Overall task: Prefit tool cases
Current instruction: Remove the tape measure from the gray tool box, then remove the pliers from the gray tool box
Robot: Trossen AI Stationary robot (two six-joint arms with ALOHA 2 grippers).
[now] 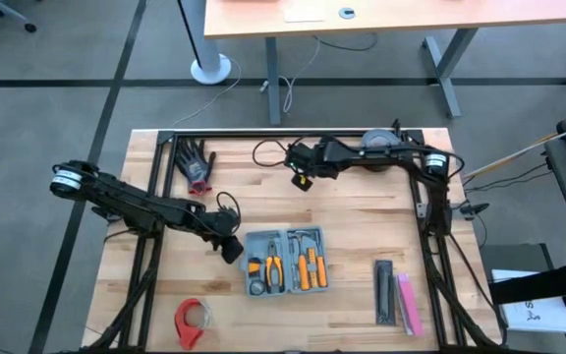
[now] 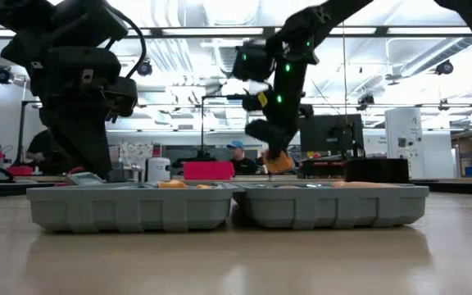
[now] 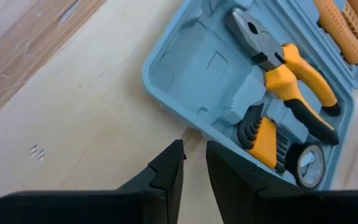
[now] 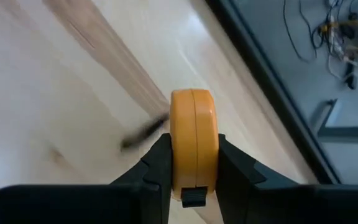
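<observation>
The tool case (image 1: 285, 261), open flat, lies just ahead of the left gripper (image 3: 194, 163), whose fingers are narrowly parted and empty. It is judged rigid, light and slippery; its rim should be gripped. An orange tape measure (image 4: 193, 146) is clamped by the right gripper (image 4: 193, 168).

A light wooden table (image 1: 362, 221) with a black frame along its edges carries an open blue-grey tool case (image 1: 285, 261) near the middle, a pair of dark gloves (image 1: 195, 162) toward the far left, a red tape roll (image 1: 192, 320) at the near edge, and black and pink bars (image 1: 397, 293) lying side by side on the right.
</observation>
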